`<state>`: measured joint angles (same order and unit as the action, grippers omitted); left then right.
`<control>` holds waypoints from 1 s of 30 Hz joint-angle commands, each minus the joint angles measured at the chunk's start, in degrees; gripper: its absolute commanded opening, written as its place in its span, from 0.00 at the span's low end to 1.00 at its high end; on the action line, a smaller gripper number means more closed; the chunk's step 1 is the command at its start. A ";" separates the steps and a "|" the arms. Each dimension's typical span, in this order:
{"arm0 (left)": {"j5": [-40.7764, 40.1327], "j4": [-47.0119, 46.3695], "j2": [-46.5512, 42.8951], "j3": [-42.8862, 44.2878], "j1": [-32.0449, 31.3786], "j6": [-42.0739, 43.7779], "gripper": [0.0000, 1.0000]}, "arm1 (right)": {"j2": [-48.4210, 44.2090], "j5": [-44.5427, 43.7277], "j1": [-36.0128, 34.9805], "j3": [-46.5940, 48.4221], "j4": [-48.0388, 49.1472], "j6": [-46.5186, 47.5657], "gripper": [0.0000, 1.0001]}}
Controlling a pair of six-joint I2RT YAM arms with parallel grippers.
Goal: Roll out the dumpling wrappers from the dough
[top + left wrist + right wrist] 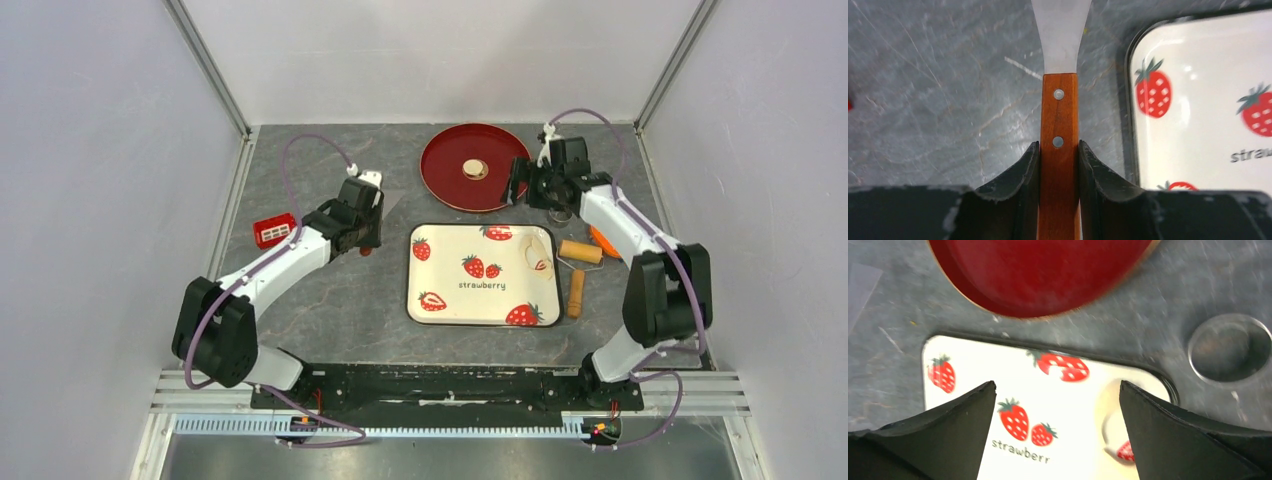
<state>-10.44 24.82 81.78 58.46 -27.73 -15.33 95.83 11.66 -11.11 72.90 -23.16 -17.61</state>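
Observation:
A flattened pale dough sheet (540,252) lies at the right end of the strawberry tray (447,310), with a round hole cut in it; it also shows in the right wrist view (1104,410). A separate pale wrapper disc lies on the red plate. The red plate (445,170) has a small tan round patch (475,169) at its centre; the disc lies on it. My left gripper (368,240) is shut on the wooden handle of a metal spatula (1059,110), left of the tray. My right gripper (517,185) is open and empty (1058,390) between plate and tray.
A ring cutter (1229,347) lies on the table right of the tray's far corner. A wooden rolling pin (577,270) and an orange object (603,240) lie right of the tray. A red box (274,230) sits at the left. Walls enclose the table.

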 commanded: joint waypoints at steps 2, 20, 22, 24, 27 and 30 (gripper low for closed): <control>-1.26 -4.70 -2.98 -5.84 -0.14 -5.47 0.31 | -9.13 -4.92 0.48 -11.18 -0.34 2.58 0.97; 3.69 -21.73 -17.95 -18.43 8.51 -7.89 0.76 | -35.82 -30.15 0.57 -40.47 35.91 12.38 0.98; 4.57 -24.49 -20.49 -20.42 11.91 -7.93 0.76 | -38.94 -34.26 0.56 -47.55 45.21 15.71 0.98; 4.05 -27.17 -22.50 -21.95 14.39 -5.42 0.76 | -41.11 -38.39 0.61 -55.49 52.61 19.72 0.98; -0.08 -27.82 -24.73 -23.17 15.44 1.53 0.77 | -42.46 -42.40 0.57 -62.07 58.77 24.14 0.98; -6.27 -33.83 -25.86 -27.71 15.49 6.39 0.77 | -41.31 -47.25 0.57 -65.62 60.09 21.98 0.98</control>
<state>-9.34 1.08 57.84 35.14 -12.45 -17.23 54.33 -25.96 -10.63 10.59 24.67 1.67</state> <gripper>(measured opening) 0.766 0.979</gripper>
